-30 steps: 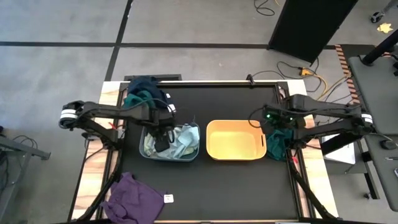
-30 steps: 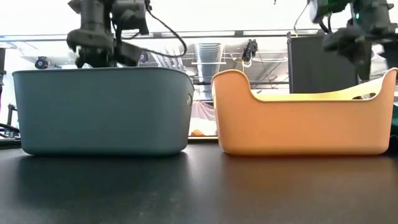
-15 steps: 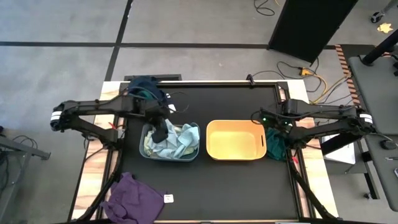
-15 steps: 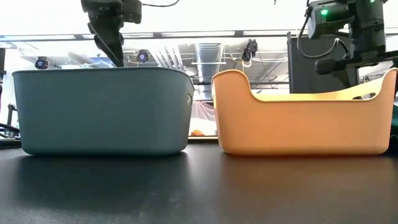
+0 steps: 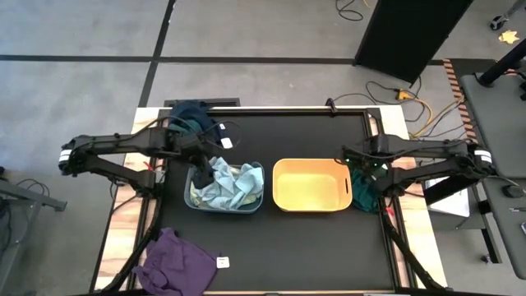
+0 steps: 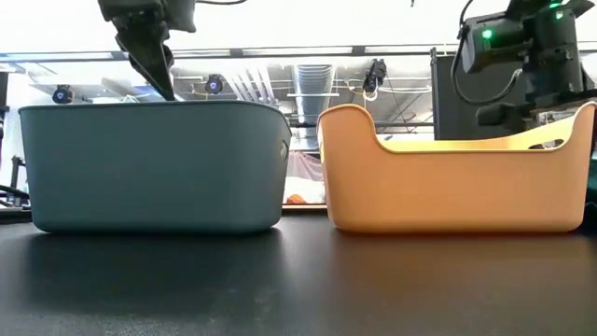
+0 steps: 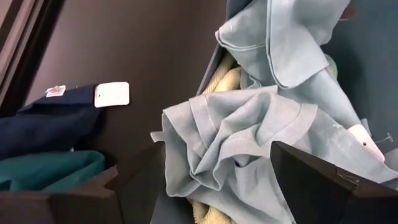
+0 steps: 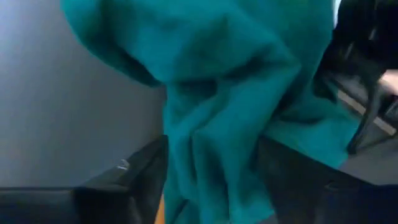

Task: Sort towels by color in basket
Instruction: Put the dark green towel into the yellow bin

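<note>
Towels in light blue lie crumpled in the grey-blue tub, no clear long axis. Left hand hovers at its back-left rim, fingers apart, empty. A dark teal towel (bunched, draped lengthwise) sits beside the yellow tub; the right hand straddles it, grip unclear. A purple towel lies on the tabletop.

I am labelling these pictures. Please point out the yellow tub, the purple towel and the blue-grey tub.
yellow tub [image 5: 311, 204], high view, near rim.
purple towel [image 5: 177, 261], high view, middle of the cloth.
blue-grey tub [image 6: 154, 168], low view, front wall.
</note>
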{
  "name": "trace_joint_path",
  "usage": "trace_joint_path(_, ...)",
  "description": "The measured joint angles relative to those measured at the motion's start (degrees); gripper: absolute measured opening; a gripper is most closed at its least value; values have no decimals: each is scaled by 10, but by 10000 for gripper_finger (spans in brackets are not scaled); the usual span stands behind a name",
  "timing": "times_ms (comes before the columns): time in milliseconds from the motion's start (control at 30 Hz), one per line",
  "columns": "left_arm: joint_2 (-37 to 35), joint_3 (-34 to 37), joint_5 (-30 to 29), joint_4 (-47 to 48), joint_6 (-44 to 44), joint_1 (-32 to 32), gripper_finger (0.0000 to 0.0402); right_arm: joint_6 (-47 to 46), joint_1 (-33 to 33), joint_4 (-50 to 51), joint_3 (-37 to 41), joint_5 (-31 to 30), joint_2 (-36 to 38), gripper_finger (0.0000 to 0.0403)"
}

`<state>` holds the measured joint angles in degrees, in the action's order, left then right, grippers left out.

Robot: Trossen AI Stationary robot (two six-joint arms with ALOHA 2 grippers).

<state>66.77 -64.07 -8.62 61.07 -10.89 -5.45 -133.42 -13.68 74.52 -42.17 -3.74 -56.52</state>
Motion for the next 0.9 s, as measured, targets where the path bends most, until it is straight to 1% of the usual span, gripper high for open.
trace_joint_path(67,-4,0,0,-4,3,0,276,-10,-4,-11,11,26,-5,198)
trace_joint_path(133,-9,0,0,-12,3,0,276,-12,-5,-28,18,36,-10,161)
trace_joint_path(233,-17,0,0,-14,3,0,276,-10,-5,-45,22,36,-16,99)
trace_joint_path(300,-24,0,0,-14,3,0,276,-6,-7,-49,20,20,-14,55)
trace_joint_path(367,-30,0,-1,-15,3,0,276,1,-10,-48,2,-26,-13,22)
trace_joint_path(467,-40,0,-18,-15,8,0,276,15,-21,-32,-36,-110,-13,13)
trace_joint_path(567,-49,0,-27,-17,16,0,276,39,-39,-6,-91,-198,-13,10)
trace_joint_path(633,-54,0,-28,-18,21,0,276,93,-51,4,-139,-258,-13,9)
trace_joint_path(700,-59,0,-26,-16,22,0,276,201,-59,0,-198,-303,-14,9)
trace_joint_path(733,-62,0,-26,-15,21,0,276,260,-59,-3,-230,-314,-17,9)
trace_joint_path(800,-68,0,-26,-12,17,0,276,369,-54,-11,-294,-318,-26,9)
trace_joint_path(900,-77,0,-26,-10,11,0,276,506,-17,-67,-382,-293,-45,9)
